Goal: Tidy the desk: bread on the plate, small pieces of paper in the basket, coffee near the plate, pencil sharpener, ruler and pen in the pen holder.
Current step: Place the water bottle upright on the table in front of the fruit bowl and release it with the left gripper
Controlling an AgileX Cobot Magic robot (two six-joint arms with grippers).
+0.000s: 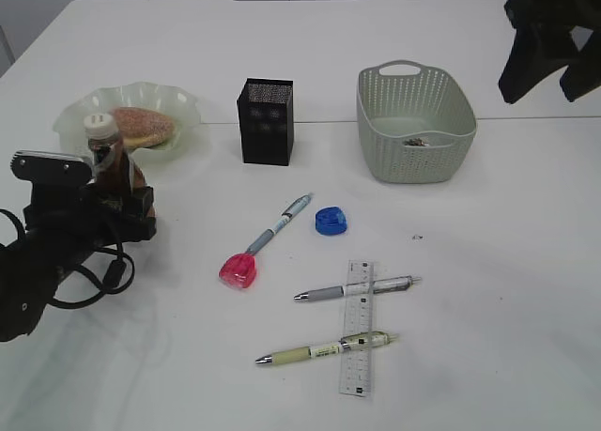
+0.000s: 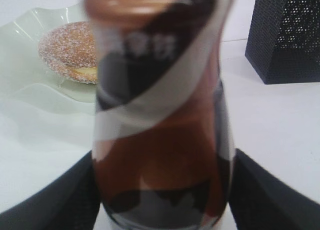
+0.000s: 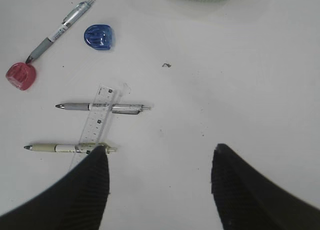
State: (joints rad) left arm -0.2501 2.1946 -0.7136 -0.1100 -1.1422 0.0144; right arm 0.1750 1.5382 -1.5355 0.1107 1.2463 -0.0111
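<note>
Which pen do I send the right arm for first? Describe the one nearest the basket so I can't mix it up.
Start at the green basket and drop towards the blue sharpener. Just left of it lies a slanted grey pen, tip touching the pink sharpener. Unlike the other two pens, it does not cross the ruler.

Your exterior camera looks down at a slant across the desk [image 1: 488,290], your left wrist camera sits almost against the coffee bottle [image 2: 160,115] facing the plate [image 2: 30,84], and your right wrist camera looks down from high on the ruler [image 3: 97,117], which the exterior view shares.
</note>
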